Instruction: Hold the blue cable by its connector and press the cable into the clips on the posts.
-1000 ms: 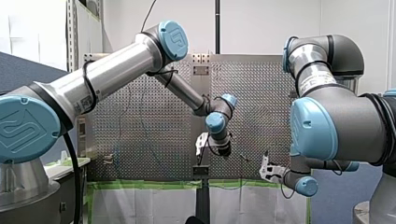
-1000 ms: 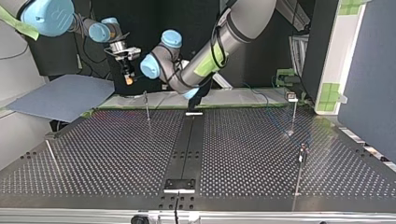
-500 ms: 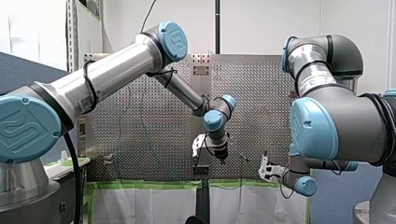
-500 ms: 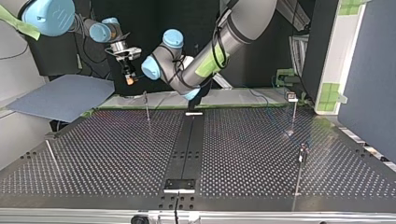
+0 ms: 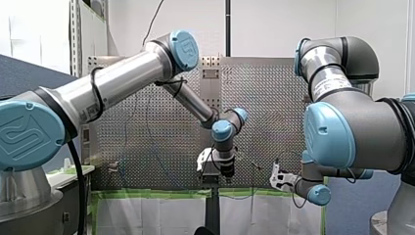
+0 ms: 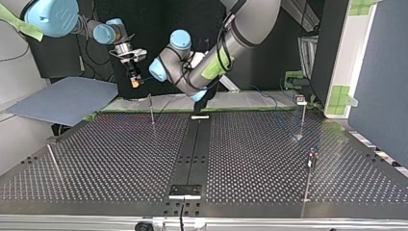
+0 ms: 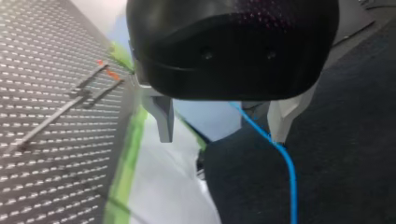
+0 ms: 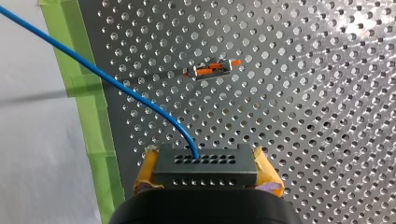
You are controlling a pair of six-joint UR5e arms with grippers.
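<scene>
- You get a bright, even front view; white wall lit flat, no hard shadows.
- Top view: dark backdrop, table dim with a soft sheen.
- Left wrist view: your left gripper near-black, blurred; blue cable soft.
- Right wrist view: connector sharp, glare speckles on the table holes.

Before me a white wall fills the front view's top; a blue partition stands at the top view's right.

Perforated table with thin upright posts, green tape along one edge.
</scene>
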